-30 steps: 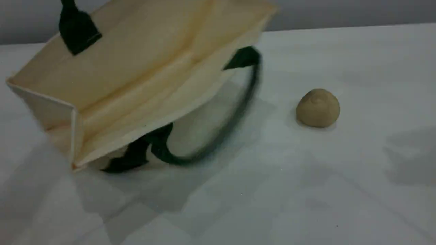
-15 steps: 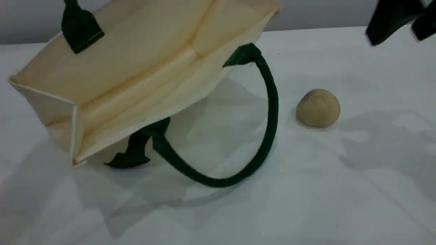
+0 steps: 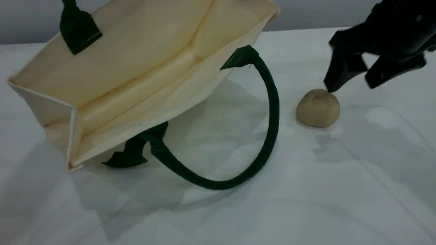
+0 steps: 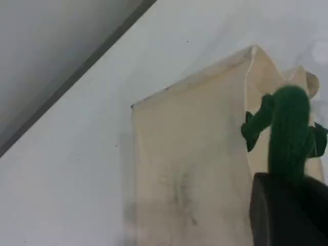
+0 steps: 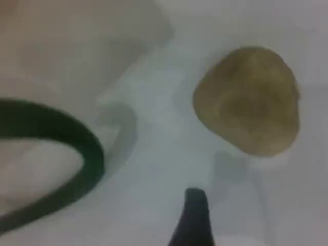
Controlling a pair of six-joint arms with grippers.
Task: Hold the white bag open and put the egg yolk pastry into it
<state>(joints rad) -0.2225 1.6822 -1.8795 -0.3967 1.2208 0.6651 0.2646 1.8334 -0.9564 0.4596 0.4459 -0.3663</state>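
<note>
The white bag (image 3: pixel 136 68) hangs tilted with its mouth open toward the camera and its lower edge near the table. One dark green handle (image 4: pixel 289 133) runs up into my left gripper (image 4: pixel 289 205), which is shut on it and is out of the scene view. The other green handle (image 3: pixel 272 112) droops in a loop onto the table. The tan egg yolk pastry (image 3: pixel 317 108) sits on the table right of that loop. My right gripper (image 3: pixel 350 85) hovers open just above and right of the pastry (image 5: pixel 248 100), one fingertip (image 5: pixel 195 215) at its top edge.
A white cloth covers the table (image 3: pixel 306 190). A grey wall (image 3: pixel 323 13) runs along the table's far edge. The drooping handle loop lies between the bag's mouth and the pastry.
My right gripper has come down from the top right corner to just above the pastry. The lower handle swung out and settled in a loop. The bag has barely moved.
</note>
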